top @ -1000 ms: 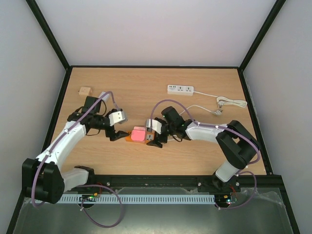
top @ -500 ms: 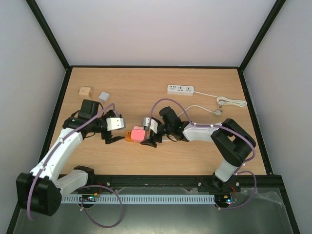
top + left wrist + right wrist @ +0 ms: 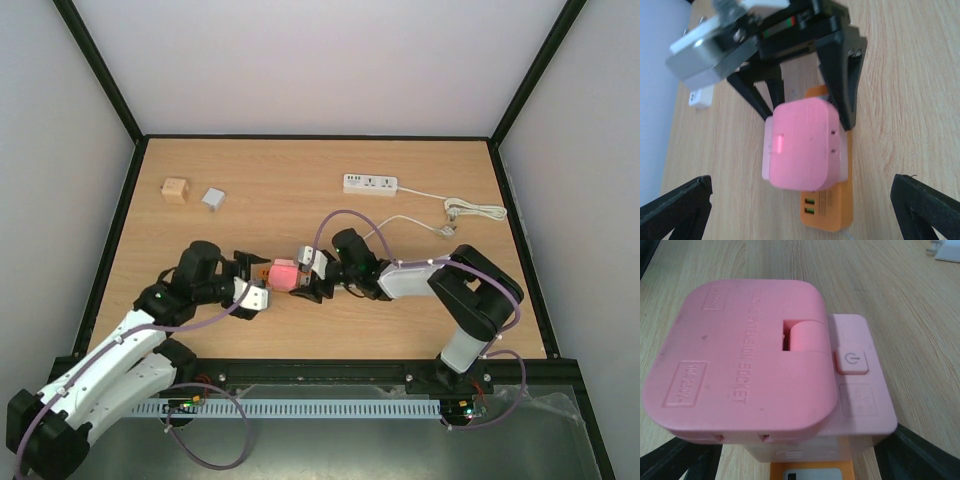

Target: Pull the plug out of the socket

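A pink cube adapter (image 3: 284, 274) sits plugged onto an orange socket strip (image 3: 829, 212) with USB ports, mid-table. It fills the right wrist view (image 3: 745, 365) and lies in the centre of the left wrist view (image 3: 802, 145). My right gripper (image 3: 308, 281) reaches in from the right. Its black fingers (image 3: 844, 80) clamp the pale base of the adapter on both sides. My left gripper (image 3: 260, 277) is just left of the adapter, wide open, with its fingertips (image 3: 675, 210) spread beyond the adapter's sides and not touching it.
A white power strip (image 3: 370, 183) with a coiled white cable (image 3: 465, 210) lies at the back right. A small wooden cube (image 3: 175, 189) and a small grey block (image 3: 213, 198) sit at the back left. Black frame rails edge the table.
My left arm has swung down from the back left toward the near side, and its gripper now faces the adapter from the left. The grey block has not moved. The right gripper and adapter barely moved.
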### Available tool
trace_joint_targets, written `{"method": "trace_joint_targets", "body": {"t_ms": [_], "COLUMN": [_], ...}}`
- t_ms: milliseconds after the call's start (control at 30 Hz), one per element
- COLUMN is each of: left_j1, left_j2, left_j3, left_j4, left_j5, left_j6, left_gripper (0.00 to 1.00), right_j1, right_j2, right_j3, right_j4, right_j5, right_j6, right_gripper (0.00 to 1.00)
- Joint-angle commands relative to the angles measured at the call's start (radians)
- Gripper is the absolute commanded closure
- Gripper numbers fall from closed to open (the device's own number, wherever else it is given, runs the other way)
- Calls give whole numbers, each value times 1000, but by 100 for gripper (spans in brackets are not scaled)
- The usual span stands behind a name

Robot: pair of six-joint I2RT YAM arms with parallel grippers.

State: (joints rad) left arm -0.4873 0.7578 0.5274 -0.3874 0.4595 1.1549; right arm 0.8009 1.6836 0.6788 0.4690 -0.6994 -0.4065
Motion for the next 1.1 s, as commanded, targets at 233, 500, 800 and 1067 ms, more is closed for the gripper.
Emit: {"method": "trace_joint_targets", "body": {"t_ms": [233, 500, 800, 1067], "left_j1": [-173, -232, -258, -257], "left_j2": [32, 76, 136, 153], "left_j3": [-102, -150, -158, -79], "left_j4": [259, 388, 476, 408], "left_j5": [-209, -289, -360, -322], "left_j6": [-39, -33, -36, -91], "left_gripper": [1, 3, 4, 18], "right_j1": [6, 9, 10, 9], "right_j2": [34, 43, 52, 56], "right_j3": [-29, -36, -47, -55], "right_j4": [154, 174, 175, 173], "right_j5": [-1, 7, 2, 3], "right_j6": [50, 47, 30, 16], "right_gripper": [23, 36, 46, 54]}}
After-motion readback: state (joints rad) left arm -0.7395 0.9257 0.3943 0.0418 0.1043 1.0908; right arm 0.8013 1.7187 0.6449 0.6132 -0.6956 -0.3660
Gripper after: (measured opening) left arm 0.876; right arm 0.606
